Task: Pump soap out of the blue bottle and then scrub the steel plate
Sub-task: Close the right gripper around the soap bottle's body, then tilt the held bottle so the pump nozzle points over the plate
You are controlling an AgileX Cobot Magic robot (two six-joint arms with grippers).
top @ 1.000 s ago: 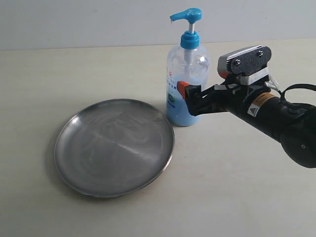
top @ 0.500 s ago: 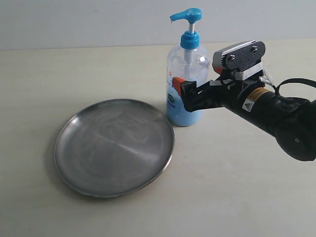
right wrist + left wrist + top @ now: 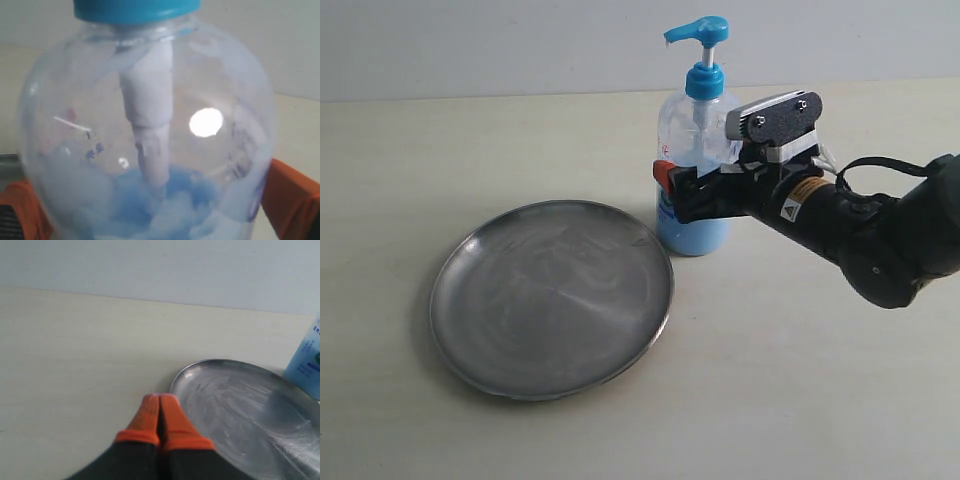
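Nearest, at lower left of the exterior view, the steel plate (image 3: 550,300) lies flat on the desk (image 3: 800,400). It holds only faint whitish smears, with no fresh soap that I can see. In its wrist view the left claw (image 3: 160,415) hovers by the plate's rim, tips pressed together and empty. Behind, right of centre, the right claw (image 3: 682,190) stands open astride the blue bottle (image 3: 695,130), probably to steady it for pumping. Pale blue soap (image 3: 692,235) fills only its lower part.

Plate (image 3: 552,298) and bottle (image 3: 697,140) on the counter (image 3: 790,400)
Bottle stands just behind and right of the plate; the right hand (image 3: 682,190) straddles its body.
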